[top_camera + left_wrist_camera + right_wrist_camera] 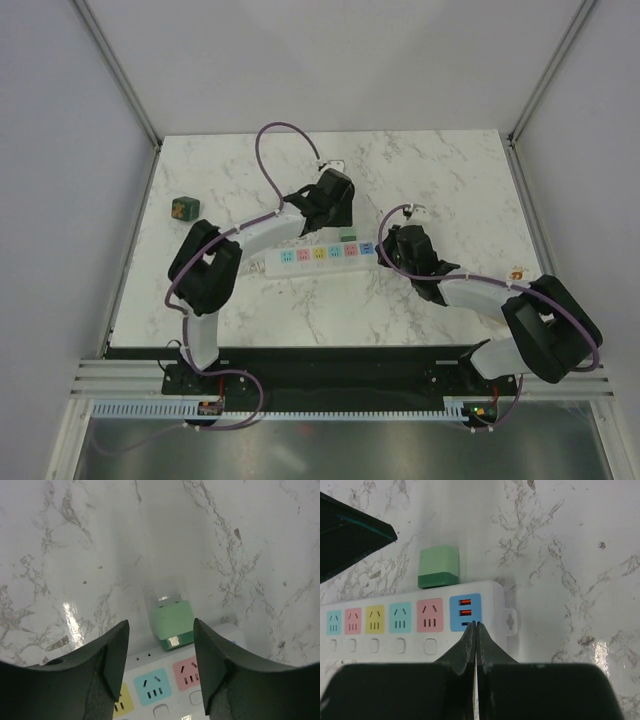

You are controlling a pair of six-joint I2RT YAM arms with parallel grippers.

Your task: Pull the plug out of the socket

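The socket, a long white power strip (pixel 318 256) with pastel outlets, lies in the middle of the table. The plug, a dark green cube with an orange mark (pixel 184 208), sits on the table far to the left, apart from the strip. My left gripper (pixel 340 218) is open and empty above the strip's far edge; in the left wrist view its jaws (pixel 160 630) frame the strip (pixel 165 680). My right gripper (pixel 382 254) is shut and empty, with its tips (pixel 476 625) at the blue USB panel on the strip's right end (pixel 380 647).
A bright-green block (pixel 348 236) lies against the strip's far side; it also shows in the left wrist view (pixel 172 622) and the right wrist view (pixel 438 565). A small orange-and-white item (pixel 516 272) sits at the table's right edge.
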